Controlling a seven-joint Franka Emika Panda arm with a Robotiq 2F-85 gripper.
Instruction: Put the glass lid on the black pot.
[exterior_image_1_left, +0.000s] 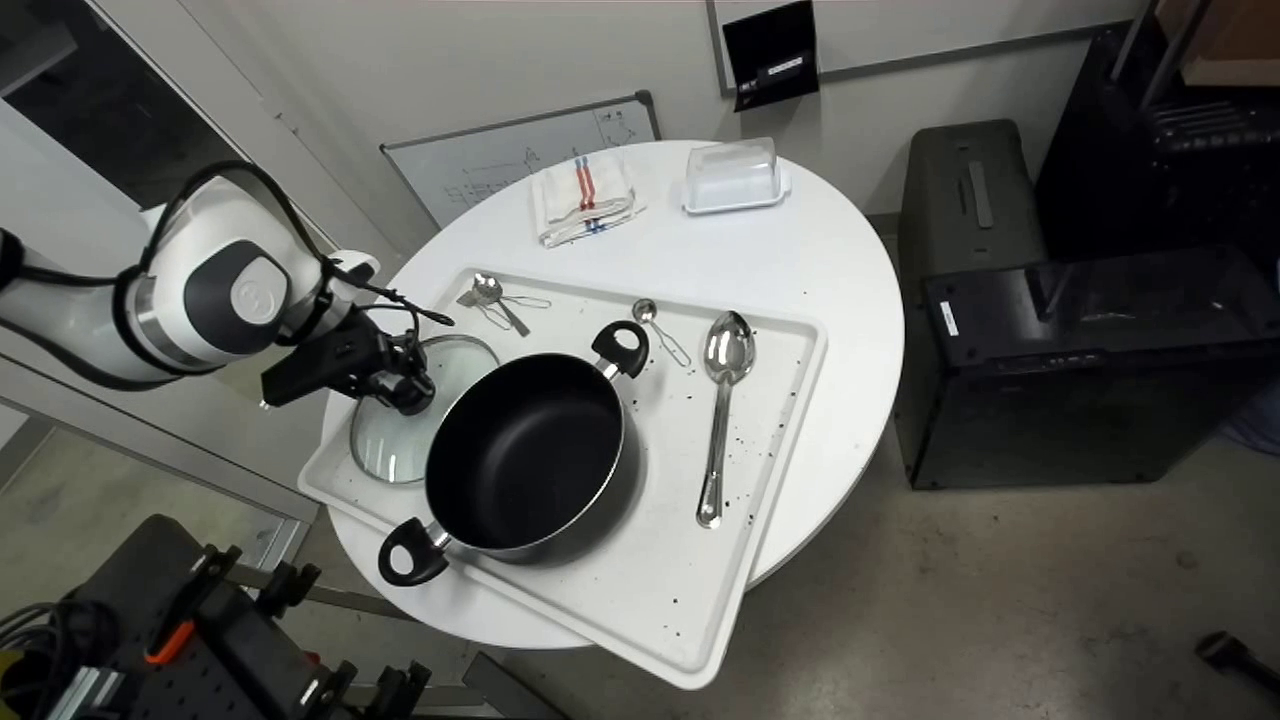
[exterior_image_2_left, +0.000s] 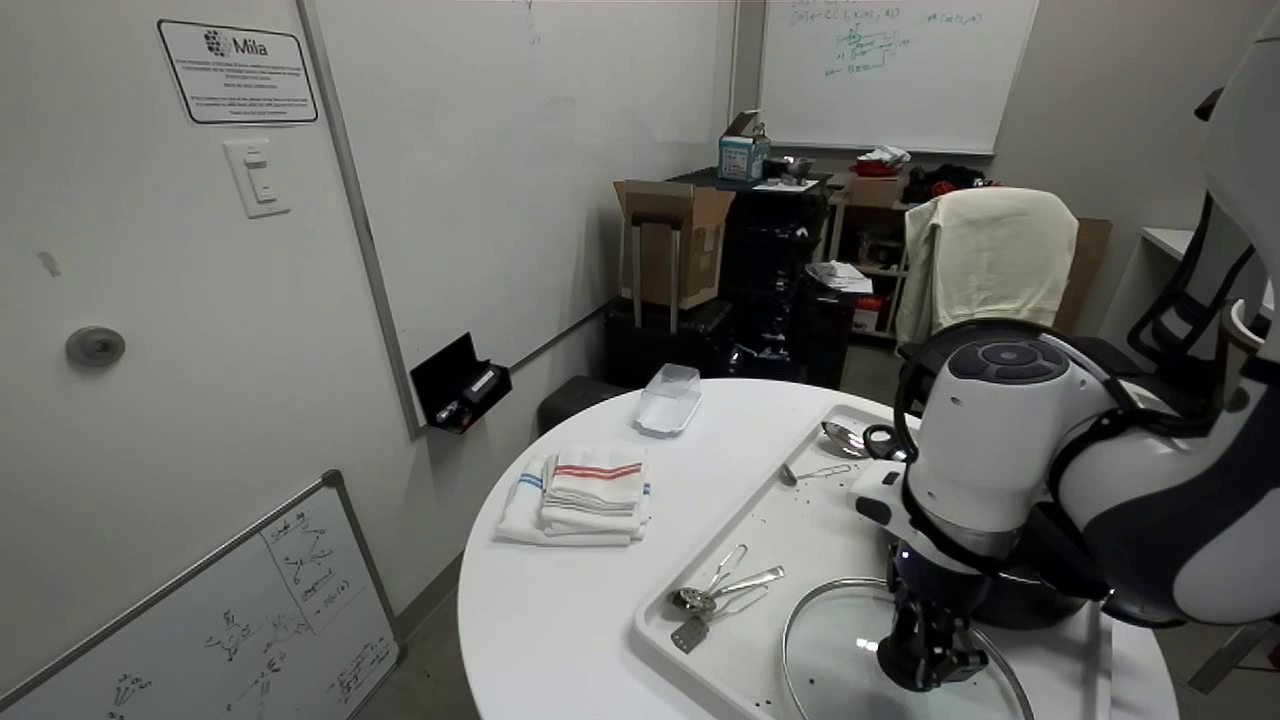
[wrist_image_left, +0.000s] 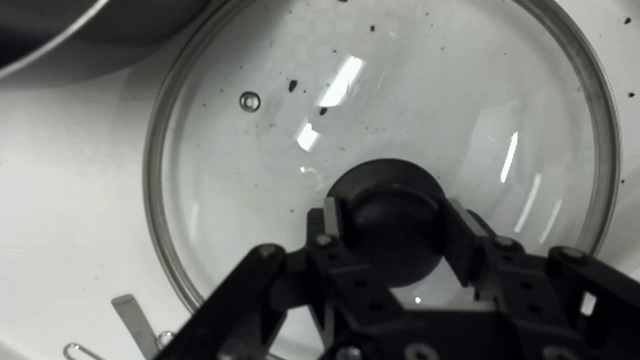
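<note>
We see the tool (wrist_image_left: 396, 220) clamped on the knob (wrist_image_left: 390, 245) of the glass lid (exterior_image_1_left: 398, 440), which lies beside the black pot (exterior_image_1_left: 530, 455), near the left edge of the counter (exterior_image_1_left: 715, 250) in an exterior view.

- "Mila" is printed beside a logo (exterior_image_2_left: 217, 43) on the framed sign (exterior_image_2_left: 240, 76), well above and left of the jaws in an exterior view; its small lines cannot be read.
- Handwriting is borne by the low whiteboard (exterior_image_2_left: 245, 620), left of the jaws, and the far whiteboard (exterior_image_2_left: 900, 95), above them; it cannot be deciphered.
</note>
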